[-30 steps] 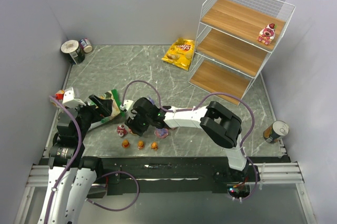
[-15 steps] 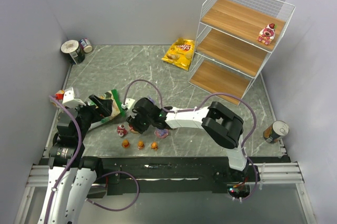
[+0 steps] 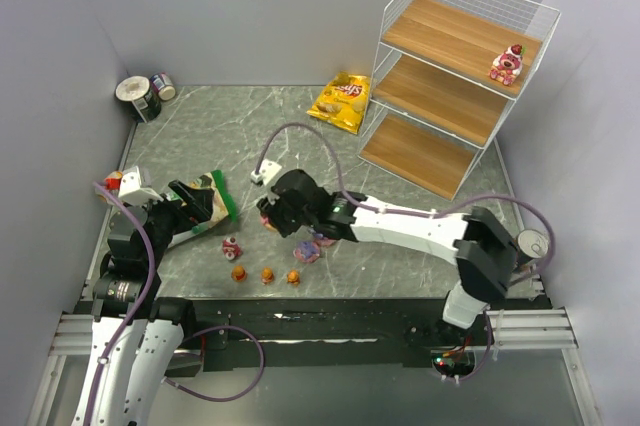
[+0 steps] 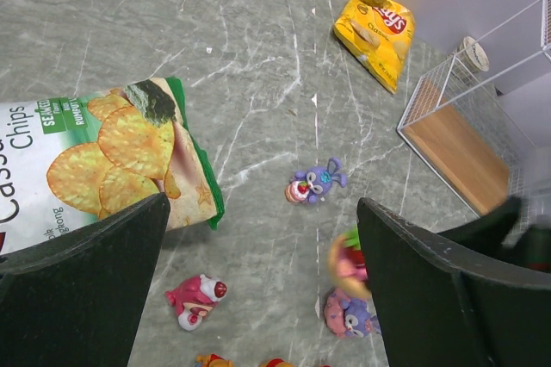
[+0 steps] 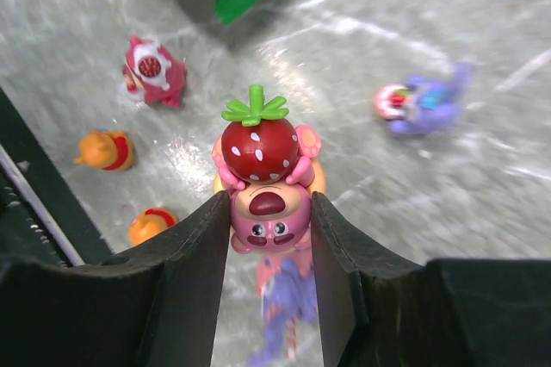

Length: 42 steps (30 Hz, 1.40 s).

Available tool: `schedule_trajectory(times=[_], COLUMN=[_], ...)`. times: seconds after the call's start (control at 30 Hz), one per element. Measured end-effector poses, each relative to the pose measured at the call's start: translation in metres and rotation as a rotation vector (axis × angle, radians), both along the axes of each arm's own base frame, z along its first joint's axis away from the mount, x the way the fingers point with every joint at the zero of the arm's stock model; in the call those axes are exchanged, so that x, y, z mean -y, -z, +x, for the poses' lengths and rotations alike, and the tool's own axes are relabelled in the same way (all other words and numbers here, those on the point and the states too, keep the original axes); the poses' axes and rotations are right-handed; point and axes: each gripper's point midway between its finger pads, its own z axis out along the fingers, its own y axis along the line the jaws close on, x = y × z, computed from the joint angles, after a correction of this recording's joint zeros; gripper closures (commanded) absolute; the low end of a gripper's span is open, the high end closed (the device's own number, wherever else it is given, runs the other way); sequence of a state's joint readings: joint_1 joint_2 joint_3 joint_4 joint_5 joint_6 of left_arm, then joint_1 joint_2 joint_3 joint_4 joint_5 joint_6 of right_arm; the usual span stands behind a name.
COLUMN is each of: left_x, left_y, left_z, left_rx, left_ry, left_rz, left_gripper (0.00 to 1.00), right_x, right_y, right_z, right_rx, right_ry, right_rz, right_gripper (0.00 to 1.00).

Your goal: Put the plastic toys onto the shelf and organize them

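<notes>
From above, we see the right gripper (image 3: pixel 273 211) just right of the green chip bag (image 3: pixel 205 208), closed around the held strawberry toy (image 3: pixel 269 219) above the table (image 3: pixel 400 196). The left gripper (image 3: pixel 203 201) hovers over that bag. Just below the bag's right corner lie a second strawberry toy (image 3: pixel 231 247) and three orange toys (image 3: pixel 267 274) in a row. Well to the right of the bag stands the shelf (image 3: pixel 455 76), with a third strawberry toy (image 3: pixel 506 64) on its top board.

In the left wrist view, our left gripper (image 4: pixel 263 203) is spread wide and holds nothing, and the green chip bag (image 4: pixel 112 152) lies partly under one finger. A purple toy (image 4: pixel 314 184) lies right of the bag.

In the right wrist view, the right gripper (image 5: pixel 269 203) pinches the held strawberry toy (image 5: pixel 261 147) upside down between both fingers. The bag's green corner is at the top edge.
</notes>
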State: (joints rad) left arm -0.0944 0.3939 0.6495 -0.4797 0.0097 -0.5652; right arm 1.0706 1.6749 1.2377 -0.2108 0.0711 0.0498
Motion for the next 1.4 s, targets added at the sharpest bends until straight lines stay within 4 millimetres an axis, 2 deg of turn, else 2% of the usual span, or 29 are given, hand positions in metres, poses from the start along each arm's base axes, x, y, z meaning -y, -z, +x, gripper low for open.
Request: schedule_trajectory(times=[0.2, 0.37, 0.57, 0.7, 0.93, 1.03, 1.17, 1.27, 1.4], left_x=[0.000, 0.000, 0.000, 0.000, 0.000, 0.000, 0.000, 0.000, 0.000], left_y=[0.000, -0.001, -0.001, -0.001, -0.001, -0.001, -0.001, -0.001, -0.001], left_z=[0.000, -0.001, -0.001, -0.001, -0.001, -0.001, -0.001, -0.001, -0.001], left_rx=[0.002, 0.006, 0.006, 0.006, 0.006, 0.006, 0.006, 0.006, 0.006], left_ry=[0.000, 0.000, 0.000, 0.000, 0.000, 0.000, 0.000, 0.000, 0.000], left_rz=[0.000, -0.001, -0.001, -0.001, -0.001, -0.001, -0.001, -0.001, -0.001], left_gripper=[0.04, 0.04, 0.04, 0.04, 0.04, 0.04, 0.04, 0.04, 0.04], right_x=[0.026, 0.061, 0.124, 0.173, 0.256, 0.285, 0.319, 0.332, 0.338], right_y=[-0.062, -0.115, -0.201, -0.260, -0.339, -0.358, -0.367, -0.367, -0.361], right_z=[0.009, 0.025, 0.056, 0.072, 0.085, 0.089, 0.100, 0.114, 0.135], right_rx=[0.058, 0.103, 0.207, 0.299, 0.463, 0.515, 0.555, 0.557, 0.532], right_ry=[0.100, 0.209, 0.398, 0.550, 0.809, 0.902, 1.021, 1.081, 1.139], right_rz=[0.053, 0.097, 0.182, 0.236, 0.264, 0.260, 0.226, 0.194, 0.164], right_gripper=[1.00, 1.00, 1.00, 1.00, 1.00, 1.00, 1.00, 1.00, 1.00])
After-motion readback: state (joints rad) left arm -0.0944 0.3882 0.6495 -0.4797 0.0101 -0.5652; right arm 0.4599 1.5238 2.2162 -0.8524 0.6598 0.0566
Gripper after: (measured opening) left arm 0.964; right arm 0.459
